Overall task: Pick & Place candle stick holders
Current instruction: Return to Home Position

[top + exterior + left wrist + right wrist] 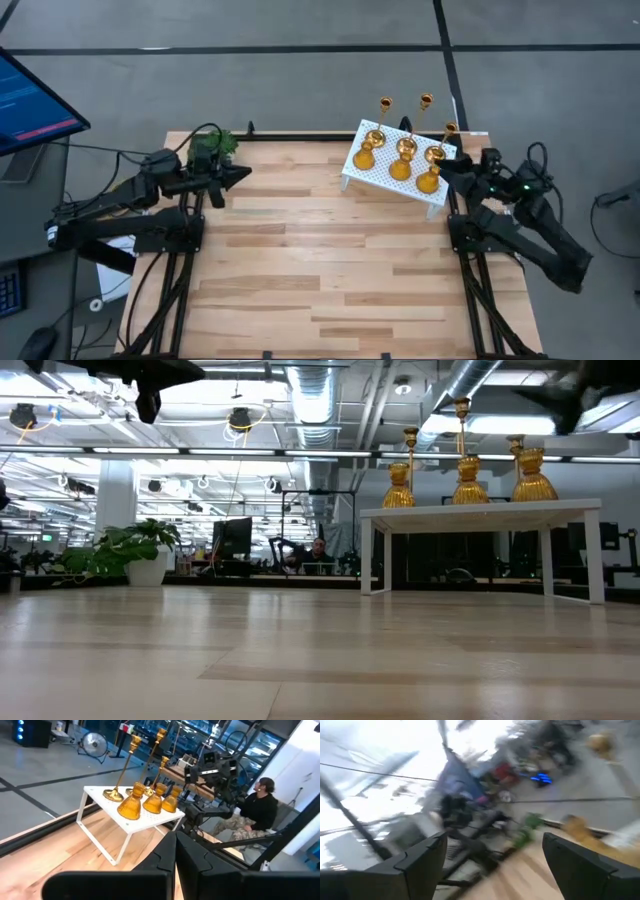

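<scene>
Six gold candle stick holders stand on a white perforated stand (372, 172) at the table's far right. Three squat amber bulbs (400, 168) line its near side, and three tall brass sticks (405, 147) stand on their round bases behind them. They also show in the low view (468, 482) and the left wrist view (131, 806). My left gripper (240, 176) is shut and empty, held above the table's far left and pointing toward the stand. My right gripper (447, 172) is open, just right of the rightmost bulb (428, 182). Nothing lies between its fingers in the right wrist view (495, 855).
A green leafy plant (213, 145) sits at the far left edge, behind my left gripper. A monitor (30, 100) stands off the table's left side. A person (257, 812) sits beyond the table's right side. Bare wood lies in the middle and near parts of the table (320, 270).
</scene>
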{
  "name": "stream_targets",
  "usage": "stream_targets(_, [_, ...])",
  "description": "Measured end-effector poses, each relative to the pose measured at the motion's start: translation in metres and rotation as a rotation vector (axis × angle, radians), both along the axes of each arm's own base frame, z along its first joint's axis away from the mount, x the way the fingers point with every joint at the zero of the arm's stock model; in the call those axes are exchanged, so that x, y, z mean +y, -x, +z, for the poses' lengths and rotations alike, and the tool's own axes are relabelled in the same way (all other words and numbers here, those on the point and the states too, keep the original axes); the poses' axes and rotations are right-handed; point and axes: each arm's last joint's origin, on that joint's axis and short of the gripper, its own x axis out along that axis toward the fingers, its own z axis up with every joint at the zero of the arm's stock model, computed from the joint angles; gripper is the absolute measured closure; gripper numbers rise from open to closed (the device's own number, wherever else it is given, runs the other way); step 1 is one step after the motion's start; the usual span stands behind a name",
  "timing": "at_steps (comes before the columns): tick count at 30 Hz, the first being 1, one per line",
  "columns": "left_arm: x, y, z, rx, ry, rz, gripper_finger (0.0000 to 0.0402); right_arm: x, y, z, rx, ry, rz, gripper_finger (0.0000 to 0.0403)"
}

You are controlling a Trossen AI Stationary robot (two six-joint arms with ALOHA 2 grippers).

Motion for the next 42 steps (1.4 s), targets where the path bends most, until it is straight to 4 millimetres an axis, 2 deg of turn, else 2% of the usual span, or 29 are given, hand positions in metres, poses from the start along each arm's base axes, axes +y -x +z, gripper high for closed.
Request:
stream_targets(4, [0.001,0.000,0.000,0.001,0.003,0.026,0.0394,-0.008,-0.023,0.013,-0.144,0.064,0.124,0.0085])
stream_targets(7, [0.002,0.000,0.000,0.001,0.005,0.049,0.0394,-0.010,-0.047,0.021,-0.146,0.089,0.186,0.0085])
stream_targets(10, [0.002,0.000,0.000,0.004,-0.009,0.055,0.0394,-0.006,-0.075,0.026,-0.055,0.115,0.256,0.0085])
stream_targets(13, [0.002,0.000,0.000,0.008,-0.021,0.056,0.0394,-0.001,-0.099,0.009,0.136,0.121,0.246,0.0085])
stream_targets(14, [0.002,0.000,0.000,0.008,-0.020,0.056,0.0394,0.001,-0.103,0.011,0.152,0.137,0.225,0.0085])
stream_targets(16, [0.001,0.001,0.000,0.006,-0.020,0.056,0.0394,0.006,-0.099,0.024,0.097,0.197,0.202,0.0085])
stream_targets(18, [0.001,0.000,-0.001,0.017,-0.017,0.051,0.0394,0.010,-0.084,0.036,0.064,0.261,0.174,0.0085])
stream_targets(21, [0.001,0.000,-0.003,0.038,-0.011,0.052,0.0394,0.014,-0.044,0.052,0.038,0.307,0.099,0.0085])
stream_targets(23, [0.001,0.000,-0.005,0.050,-0.004,0.051,0.0394,0.016,-0.018,0.052,0.026,0.291,0.041,0.0085])
stream_targets(25, [0.001,0.000,-0.005,0.051,-0.004,0.051,0.0394,0.016,-0.007,0.040,0.023,0.256,0.025,0.0085])
stream_targets(26, [0.001,0.000,-0.005,0.051,-0.004,0.051,0.0394,0.016,-0.009,0.031,0.040,0.248,0.025,0.0085])
stream_targets(32, [0.002,0.000,-0.005,0.051,0.014,0.050,0.0394,0.016,-0.048,-0.030,0.177,0.237,0.010,0.0085])
stream_targets(34, [0.002,-0.001,-0.009,0.066,0.002,0.052,0.0394,0.017,-0.055,-0.040,0.147,0.256,0.003,0.0085])
stream_targets(37, [0.004,-0.006,-0.022,0.097,0.004,0.066,0.0394,0.018,-0.063,-0.062,0.167,0.261,0.013,0.0085])
stream_targets(42, [0.005,-0.017,-0.053,0.092,0.103,-0.022,0.0394,0.019,-0.060,-0.074,0.137,0.246,0.019,0.0085])
